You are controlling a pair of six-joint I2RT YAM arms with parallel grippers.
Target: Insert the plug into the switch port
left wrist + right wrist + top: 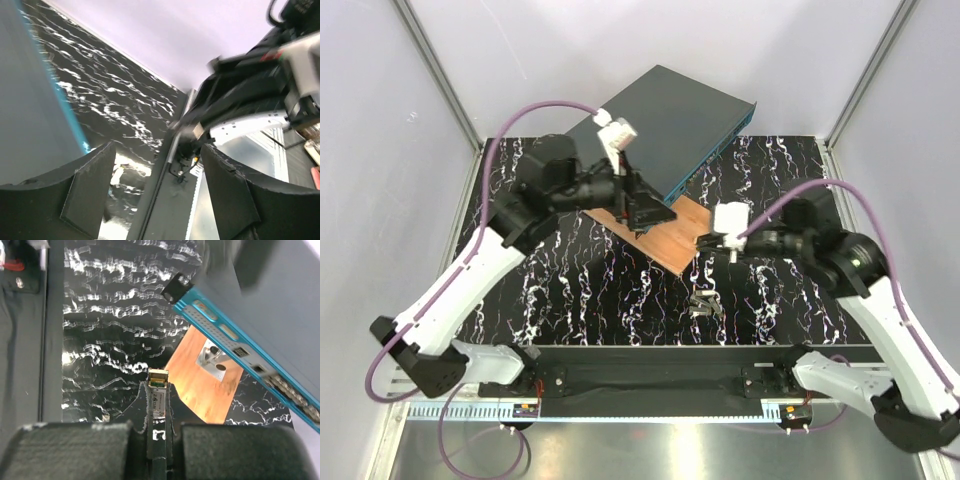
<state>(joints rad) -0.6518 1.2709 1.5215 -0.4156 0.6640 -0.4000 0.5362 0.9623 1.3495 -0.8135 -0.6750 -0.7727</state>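
Note:
The switch [670, 120] is a flat dark grey-teal box at the back middle, set at an angle, with its lighter teal front face and row of ports [240, 347] showing in the right wrist view. My right gripper [705, 243] is shut on the plug [158, 387], a thin metal module whose tip sticks out past the fingertips. It hovers over the table, short of the ports. My left gripper [650, 210] is open and empty at the switch's near-left corner. In the left wrist view the switch [30, 110] lies outside the left finger [85, 190].
A thin brown wooden board [660, 235] lies under the switch's near edge and carries a small metal bracket [215, 360]. A few small silvery metal modules lie on the black marbled table [590, 290] in front of the right gripper. White walls enclose the table.

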